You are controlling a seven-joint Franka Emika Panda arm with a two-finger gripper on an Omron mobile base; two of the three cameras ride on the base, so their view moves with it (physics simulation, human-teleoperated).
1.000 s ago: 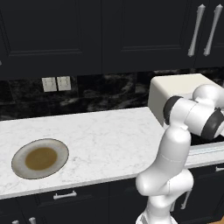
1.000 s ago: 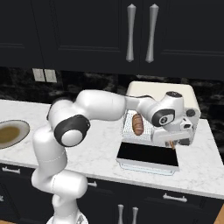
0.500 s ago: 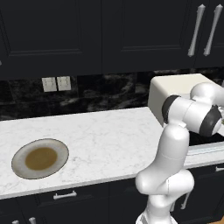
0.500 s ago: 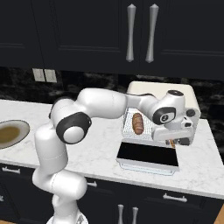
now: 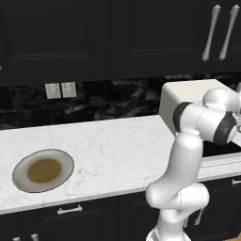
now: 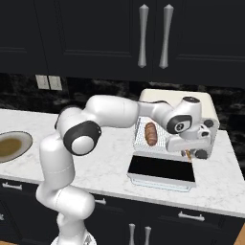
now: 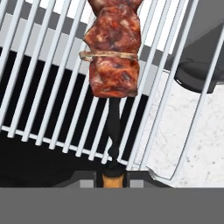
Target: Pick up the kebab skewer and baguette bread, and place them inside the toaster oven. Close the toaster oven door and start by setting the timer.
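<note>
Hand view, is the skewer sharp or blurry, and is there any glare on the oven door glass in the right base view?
Hand view: the kebab skewer is crisp and evenly lit over the wire rack, no blur. Right base view: the toaster oven door lies open, its glass flat black with no visible glare.

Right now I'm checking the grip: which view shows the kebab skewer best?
The hand view: the kebab skewer rises from the shut gripper, meat chunks over the wire rack. The right base view shows a sliver of it; the left base view cannot settle it.
</note>
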